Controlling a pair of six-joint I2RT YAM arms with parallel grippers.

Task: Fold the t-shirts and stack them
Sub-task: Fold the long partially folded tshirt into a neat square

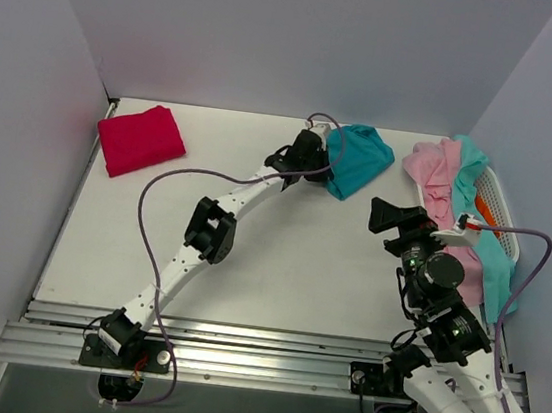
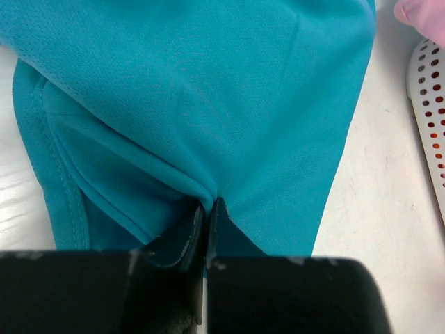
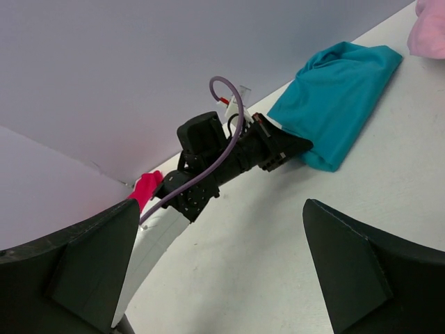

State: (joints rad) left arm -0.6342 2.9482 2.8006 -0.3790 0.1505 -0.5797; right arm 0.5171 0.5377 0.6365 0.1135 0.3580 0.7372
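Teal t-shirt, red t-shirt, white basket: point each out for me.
teal t-shirt (image 1: 362, 162), top view, middle of its bunched fabric.
red t-shirt (image 1: 140, 140), top view, centre of the folded bundle.
white basket (image 2: 430, 97), left wrist view, perforated wall.

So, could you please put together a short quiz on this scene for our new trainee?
1. True or false: the left gripper is shut on the teal t-shirt.
2. Where does the folded crimson t-shirt lie? A) near the far-left corner of the table; B) on top of the teal t-shirt; C) in the right gripper.
3. Fill in: the right gripper's jaws stand ___, with nothing between them.

Key: 1 true; 2 A; 3 open.
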